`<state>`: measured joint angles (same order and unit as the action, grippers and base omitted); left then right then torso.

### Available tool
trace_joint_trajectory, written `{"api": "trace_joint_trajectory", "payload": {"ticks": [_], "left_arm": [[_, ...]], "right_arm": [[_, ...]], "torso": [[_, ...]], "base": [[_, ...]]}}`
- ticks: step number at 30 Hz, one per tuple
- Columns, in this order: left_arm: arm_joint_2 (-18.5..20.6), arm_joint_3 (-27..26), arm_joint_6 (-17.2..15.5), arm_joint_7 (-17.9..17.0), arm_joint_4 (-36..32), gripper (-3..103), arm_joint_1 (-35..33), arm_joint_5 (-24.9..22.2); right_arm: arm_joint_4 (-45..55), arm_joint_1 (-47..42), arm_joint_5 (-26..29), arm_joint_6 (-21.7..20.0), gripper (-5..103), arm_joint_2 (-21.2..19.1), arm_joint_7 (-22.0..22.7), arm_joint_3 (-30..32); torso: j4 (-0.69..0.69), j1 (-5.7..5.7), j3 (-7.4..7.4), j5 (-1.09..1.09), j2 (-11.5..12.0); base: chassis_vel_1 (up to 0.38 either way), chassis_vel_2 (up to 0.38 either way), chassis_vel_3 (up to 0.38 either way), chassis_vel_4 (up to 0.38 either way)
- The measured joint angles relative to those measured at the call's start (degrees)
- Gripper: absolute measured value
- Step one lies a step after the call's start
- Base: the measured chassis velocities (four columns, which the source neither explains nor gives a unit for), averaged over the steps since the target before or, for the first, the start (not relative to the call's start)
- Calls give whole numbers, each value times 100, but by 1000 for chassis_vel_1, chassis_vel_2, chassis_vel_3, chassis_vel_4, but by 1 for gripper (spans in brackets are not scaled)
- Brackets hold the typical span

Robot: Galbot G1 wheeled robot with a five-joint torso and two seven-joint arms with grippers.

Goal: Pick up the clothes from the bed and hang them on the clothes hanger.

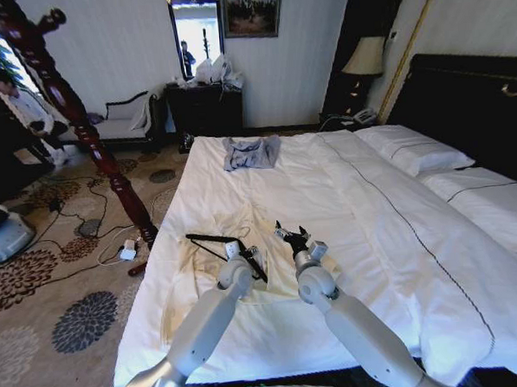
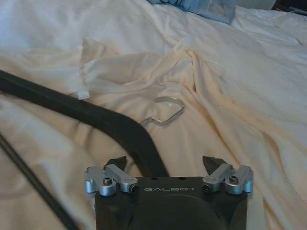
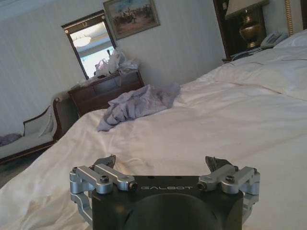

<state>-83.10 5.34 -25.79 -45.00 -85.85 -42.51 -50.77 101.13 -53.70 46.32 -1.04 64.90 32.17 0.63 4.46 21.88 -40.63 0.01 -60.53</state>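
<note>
Your left gripper (image 2: pixel 165 165) sat closest, low over the clothes hanger (image 2: pixel 120 125), jaws spread wide with the hanger's dark arm running up between the fingertips and nothing yet pinched. That black hanger lay flat on the cream clothes (image 2: pixel 225 120), its silver hook (image 2: pixel 165 111) resting just beyond the gripper on the fabric. Both hanger and garment were on the bed (image 1: pixel 400 238) at its near edge, well away from the grey-blue garment (image 1: pixel 251 152) bunched up toward the far end. Your right gripper (image 1: pixel 291 237) hovered just beside the hanger on its right, above the duvet, jaws likewise spread and empty.

You looked to be at the grasp of the hanger. To do it well, you would have wanted to settle squarely over the bar, close on plastic alone, and keep the thin cloth beneath out of the pinch.
</note>
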Motion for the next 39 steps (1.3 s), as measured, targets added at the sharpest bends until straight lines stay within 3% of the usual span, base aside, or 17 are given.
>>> {"api": "trace_joint_trajectory", "payload": {"ticks": [4,9,10,11,16,19,30,39], "left_arm": [[-33,-4,-47,-36,17,80,51,-52],[22,16,-230,-63,11,57,9,-101],[41,20,-276,-64,11,57,-2,-111],[63,27,-328,-62,18,47,-11,-140],[76,28,-370,-16,44,36,-18,-213],[76,7,-282,57,10,24,-36,-196],[526,-60,174,324,-461,24,-200,33],[1303,-434,303,878,-1678,24,-783,22]], "right_arm": [[-16,1,5,-39,100,1,27,-19],[-47,10,6,-58,100,13,36,-44],[-55,11,5,-61,100,13,37,-50],[-62,12,3,-66,100,11,38,-60],[-65,-5,0,-83,100,-1,57,-66],[-64,-26,-4,-96,100,-18,90,-62],[-62,-68,-34,-114,100,-64,193,-20],[-128,-65,-49,-112,100,-80,243,-16]], "torso": [[-1,0,0,0,0],[-1,0,0,-1,0],[-1,0,0,-1,0],[-1,0,0,-1,0],[-1,0,0,-1,-1],[1,0,0,-2,0],[0,0,0,-2,0],[-1,0,0,-2,-1]], "base": [[0,0,0,0],[0,0,0,0],[0,0,0,0],[0,0,0,0],[0,0,0,0],[0,0,0,0],[0,0,0,0],[0,0,0,0]]}}
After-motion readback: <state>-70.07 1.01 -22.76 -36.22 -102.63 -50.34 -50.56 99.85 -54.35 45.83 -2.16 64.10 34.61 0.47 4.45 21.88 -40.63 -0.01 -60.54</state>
